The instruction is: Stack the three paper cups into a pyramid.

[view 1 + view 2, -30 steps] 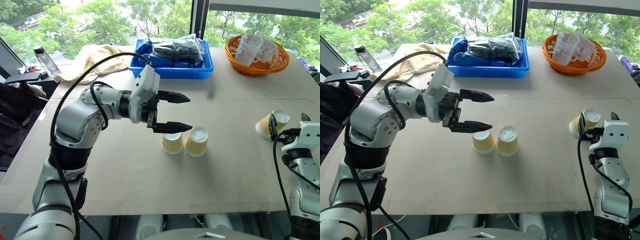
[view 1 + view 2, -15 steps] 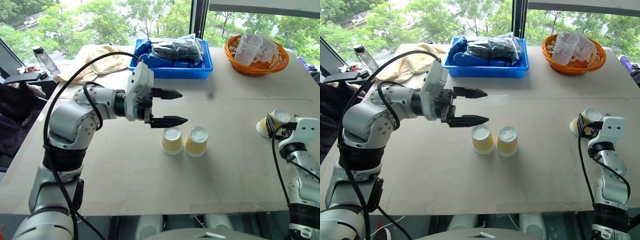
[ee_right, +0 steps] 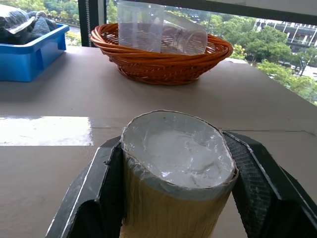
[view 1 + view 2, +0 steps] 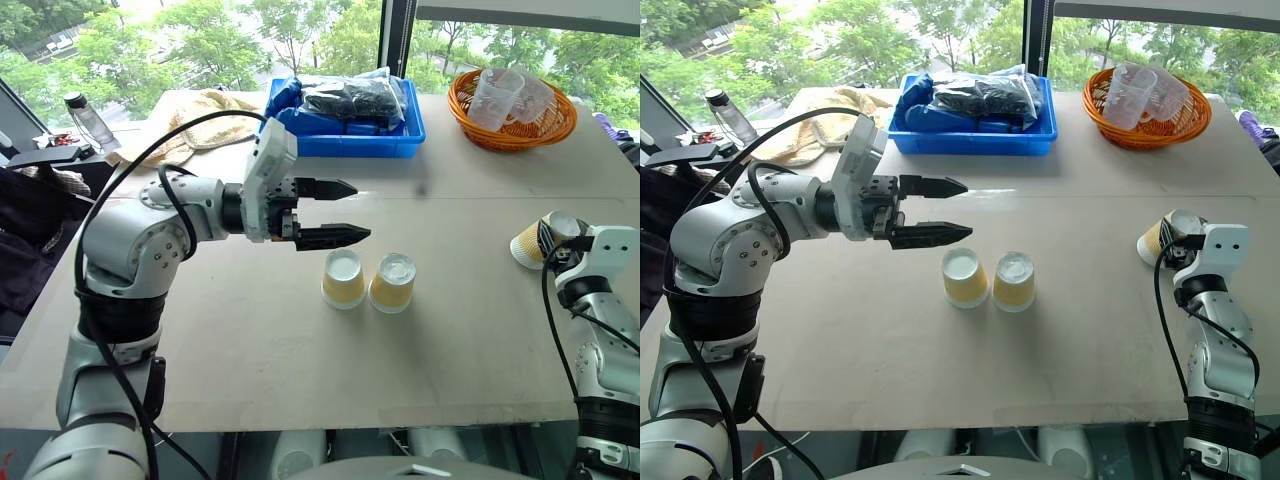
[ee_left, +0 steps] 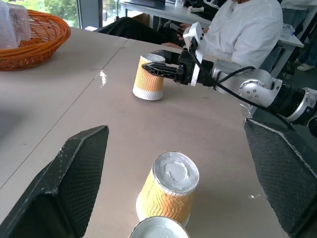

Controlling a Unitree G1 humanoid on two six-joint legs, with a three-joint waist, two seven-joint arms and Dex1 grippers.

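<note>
I'm looking down the right gripper (image 3: 176, 198) and its two black, mesh-textured fingers are clamping a paper cup (image 3: 173, 178) from both sides, hard enough that the white base is getting squashed into an oval; the ribbed yellow-tan wall is sitting right between the pads. In the head view that third cup (image 4: 535, 240) is tilting near the right edge of the table (image 4: 250, 350), a flat, matte tan board. My left gripper (image 4: 345, 212) is hanging over the middle of the table pointing to the right, with its tapered black fingers spread wide apart and grasping nothing. Just below and to the right of its tips, the other two cups are standing upside down, touching side by side: the left cup (image 4: 343, 279) and the right cup (image 4: 393, 283), both showing round white bases on top and wavy ribbed sides. Farther back, a blue plastic tray (image 4: 340, 143) is holding crinkly dark bags, and a woven orange basket (image 4: 512, 128) is holding clear plastic cups (image 4: 497, 97). A rumpled beige cloth (image 4: 195, 122) is lying by the tray, with a clear bottle (image 4: 93, 120) off past the left edge. In the left wrist view a person in a white shirt (image 5: 242, 29) is sitting beyond the table.
</note>
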